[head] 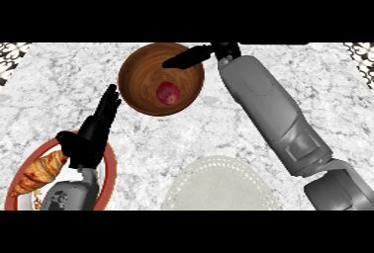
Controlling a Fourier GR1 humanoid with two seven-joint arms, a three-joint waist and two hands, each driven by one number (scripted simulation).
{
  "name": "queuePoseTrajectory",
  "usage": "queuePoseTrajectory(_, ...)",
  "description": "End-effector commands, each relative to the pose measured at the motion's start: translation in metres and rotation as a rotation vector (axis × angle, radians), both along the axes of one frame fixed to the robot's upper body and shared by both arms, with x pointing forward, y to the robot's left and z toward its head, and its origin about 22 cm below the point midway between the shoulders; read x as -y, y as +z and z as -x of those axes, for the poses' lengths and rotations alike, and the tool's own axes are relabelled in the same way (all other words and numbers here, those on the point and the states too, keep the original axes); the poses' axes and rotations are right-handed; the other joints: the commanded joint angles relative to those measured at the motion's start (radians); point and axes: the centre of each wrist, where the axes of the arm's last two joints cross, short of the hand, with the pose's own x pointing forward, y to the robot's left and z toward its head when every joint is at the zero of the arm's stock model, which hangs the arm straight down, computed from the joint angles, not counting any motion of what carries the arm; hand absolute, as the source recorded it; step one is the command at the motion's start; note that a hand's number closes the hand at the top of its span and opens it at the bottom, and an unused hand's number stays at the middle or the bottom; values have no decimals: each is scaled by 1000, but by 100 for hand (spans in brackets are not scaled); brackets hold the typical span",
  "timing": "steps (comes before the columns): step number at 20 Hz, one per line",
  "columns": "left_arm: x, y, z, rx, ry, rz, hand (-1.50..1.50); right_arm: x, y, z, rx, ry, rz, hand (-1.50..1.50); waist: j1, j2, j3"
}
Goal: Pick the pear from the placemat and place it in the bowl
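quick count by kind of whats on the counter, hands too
Bowl: 1
Pear, lying in the bowl: 1
Plate: 1
Croissant, on the plate: 1
Placemat: 1
Hands: 2, left hand and right hand
Total: 7

Grey forearms [274, 108], black robot hands [91, 133]

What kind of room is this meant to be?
Most likely a kitchen: a marble-look counter holds a wooden bowl with a reddish fruit inside, a croissant on a plate, and a pale placemat.
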Motion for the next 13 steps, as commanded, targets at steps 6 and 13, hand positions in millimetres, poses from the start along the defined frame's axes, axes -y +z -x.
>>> queuePoseTrajectory(6, -3, 2, -9, 0, -1, 8, 0, 67, -27, 1, -41, 104, -80, -150, -8, -1, 0)
queuePoseTrajectory(13, -2, 2, 6, 9, 0, -17, 0, 83, -34, 18, -43, 139, -52, -150, -7, -4, 0)
